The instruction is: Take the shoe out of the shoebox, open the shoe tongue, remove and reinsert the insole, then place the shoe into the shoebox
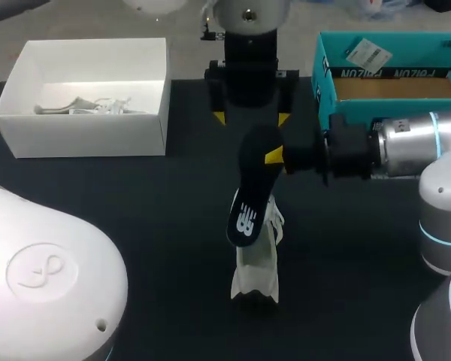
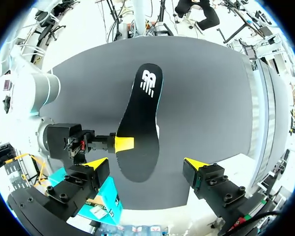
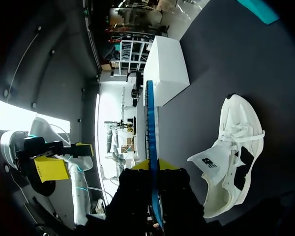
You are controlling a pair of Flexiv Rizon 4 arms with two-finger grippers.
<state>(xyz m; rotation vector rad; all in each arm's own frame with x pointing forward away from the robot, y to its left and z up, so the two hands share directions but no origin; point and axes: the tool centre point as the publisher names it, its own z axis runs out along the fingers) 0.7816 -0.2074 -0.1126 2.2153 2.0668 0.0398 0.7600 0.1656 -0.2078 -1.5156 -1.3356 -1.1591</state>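
- Insole, black and flat with a white mark (image 1: 248, 192), is hanging in the air just above the white lace-up shoe (image 1: 259, 259).
- The right gripper (image 1: 273, 156) is pinching the insole, both fingers pressing on its sides.
- The shoe is sitting on the black table (image 1: 135, 210), outside the white cardboard shoebox (image 1: 90, 135).
- The left gripper (image 2: 146, 164) is hovering over the insole, its fingers spread wide and holding nothing.

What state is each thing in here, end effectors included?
insole, out of the shoe, held above it
shoe, on the table, tongue pulled open
white box, open, another white shoe inside
teal box, open, no shoe inside
left end effector, open, holding nothing
right end effector, shut on the insole
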